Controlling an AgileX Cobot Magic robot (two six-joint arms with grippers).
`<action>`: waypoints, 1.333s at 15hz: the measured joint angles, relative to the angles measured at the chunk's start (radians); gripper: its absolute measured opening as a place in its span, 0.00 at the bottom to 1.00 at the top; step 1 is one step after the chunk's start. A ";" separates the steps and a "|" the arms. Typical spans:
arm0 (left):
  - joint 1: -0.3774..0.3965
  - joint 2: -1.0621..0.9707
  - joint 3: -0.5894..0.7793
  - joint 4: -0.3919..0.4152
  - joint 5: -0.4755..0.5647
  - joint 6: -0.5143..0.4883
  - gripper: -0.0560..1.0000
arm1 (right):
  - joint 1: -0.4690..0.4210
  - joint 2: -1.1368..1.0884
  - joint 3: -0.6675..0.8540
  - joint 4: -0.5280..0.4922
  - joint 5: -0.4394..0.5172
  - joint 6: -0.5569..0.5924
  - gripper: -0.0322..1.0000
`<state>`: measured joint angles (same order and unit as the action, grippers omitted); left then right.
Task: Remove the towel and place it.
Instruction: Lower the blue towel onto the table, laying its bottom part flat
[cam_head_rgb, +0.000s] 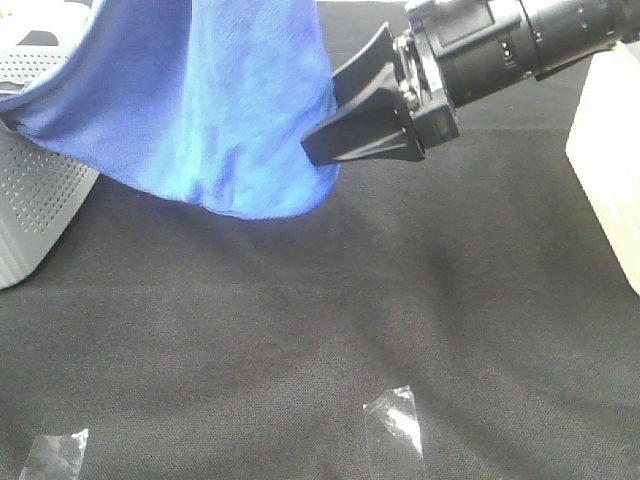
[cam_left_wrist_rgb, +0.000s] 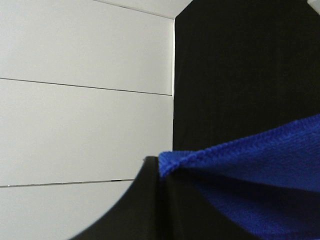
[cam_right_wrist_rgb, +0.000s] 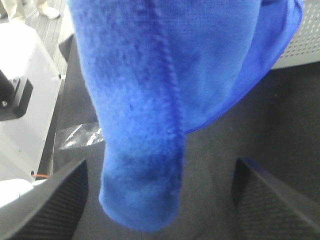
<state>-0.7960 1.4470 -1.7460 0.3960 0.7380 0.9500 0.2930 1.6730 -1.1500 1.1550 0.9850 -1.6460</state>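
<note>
Towel (cam_head_rgb: 230, 110) hangs bunched above black-covered desk (cam_head_rgb: 300, 330). Upper part runs out of exterior high view. Left end reaches over perforated grey box (cam_head_rgb: 40, 200).

Left fingers (cam_left_wrist_rgb: 145, 200) closed tight, towel's stitched hem corner (cam_left_wrist_rgb: 260, 165) pinched at tips.

Right fingers (cam_head_rgb: 370, 120) spread wide, gripping nothing. Hanging fold of towel (cam_right_wrist_rgb: 150, 100) sits in gap between the 2 fingers (cam_right_wrist_rgb: 55, 205). Contact with either: cannot tell.

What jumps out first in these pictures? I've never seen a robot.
A large bright royal-blue microfibre towel hangs in the air at the upper left, next to a grey perforated box. From the right, the black right gripper points at its edge, jaws wide open, above the black table cloth.
</note>
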 joint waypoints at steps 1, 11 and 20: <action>0.000 0.000 0.000 0.004 0.004 0.000 0.05 | 0.000 0.000 0.000 -0.002 0.000 0.007 0.73; 0.000 0.005 0.000 0.025 0.042 -0.014 0.05 | 0.000 0.000 0.000 -0.013 -0.001 0.029 0.21; 0.000 0.007 0.000 0.050 0.107 -0.264 0.05 | 0.000 -0.028 -0.062 -0.147 -0.031 0.408 0.03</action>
<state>-0.7960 1.4540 -1.7460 0.4460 0.8450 0.6860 0.2930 1.6450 -1.2120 1.0080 0.9540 -1.2380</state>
